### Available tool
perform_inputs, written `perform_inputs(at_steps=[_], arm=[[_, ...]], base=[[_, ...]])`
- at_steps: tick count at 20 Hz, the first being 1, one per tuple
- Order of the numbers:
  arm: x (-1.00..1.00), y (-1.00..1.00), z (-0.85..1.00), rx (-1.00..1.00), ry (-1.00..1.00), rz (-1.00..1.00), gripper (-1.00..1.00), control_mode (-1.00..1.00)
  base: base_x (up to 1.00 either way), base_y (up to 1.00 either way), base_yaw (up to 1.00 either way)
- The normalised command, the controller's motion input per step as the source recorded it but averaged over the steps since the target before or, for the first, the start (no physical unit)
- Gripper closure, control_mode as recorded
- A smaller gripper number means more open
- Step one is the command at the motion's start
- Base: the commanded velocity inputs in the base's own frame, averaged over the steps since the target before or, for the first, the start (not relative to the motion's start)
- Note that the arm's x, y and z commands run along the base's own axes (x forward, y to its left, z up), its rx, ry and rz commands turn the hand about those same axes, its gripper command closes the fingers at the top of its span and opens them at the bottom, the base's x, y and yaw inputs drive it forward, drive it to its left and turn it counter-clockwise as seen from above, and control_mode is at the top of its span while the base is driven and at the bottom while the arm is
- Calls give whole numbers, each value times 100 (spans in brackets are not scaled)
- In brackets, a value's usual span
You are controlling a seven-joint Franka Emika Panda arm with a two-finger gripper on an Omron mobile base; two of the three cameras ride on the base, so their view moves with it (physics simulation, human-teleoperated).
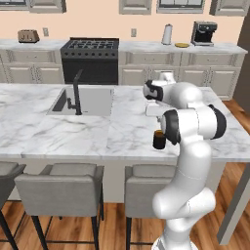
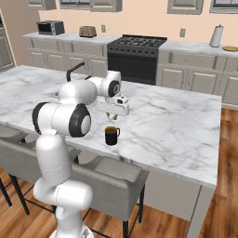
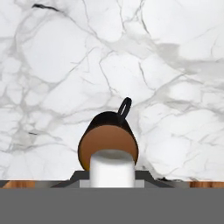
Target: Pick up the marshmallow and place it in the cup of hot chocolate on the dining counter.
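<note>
In the hand view the gripper (image 3: 111,181) is clamped on the marshmallow (image 3: 111,168), held at six o'clock. Straight beyond at twelve o'clock, the cup of hot chocolate (image 3: 108,142) stands on the dining counter (image 3: 52,65), handle pointing to one o'clock.

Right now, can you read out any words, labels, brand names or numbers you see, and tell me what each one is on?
None can be read.
The mug, the marshmallow and the marble counter carry no lettering.
The coffee machine, toaster and microwave on the wall counter are too small to show any.
</note>
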Motion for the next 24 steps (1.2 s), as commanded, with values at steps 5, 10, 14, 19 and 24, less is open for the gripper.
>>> perform_inputs(at_steps=[5, 10, 14, 19, 24], arm=[[0, 0, -14, 0, 0, 0, 100, -100], [0, 2, -19, -2, 0, 0, 100, -100], [0, 7, -19, -3, 0, 0, 100, -100], [0, 11, -15, -3, 0, 0, 100, -100], [0, 2, -5, 0, 0, 0, 100, -100]], base=[[0, 0, 0], [0, 0, 0], [0, 0, 0], [0, 0, 0], [0, 0, 0]])
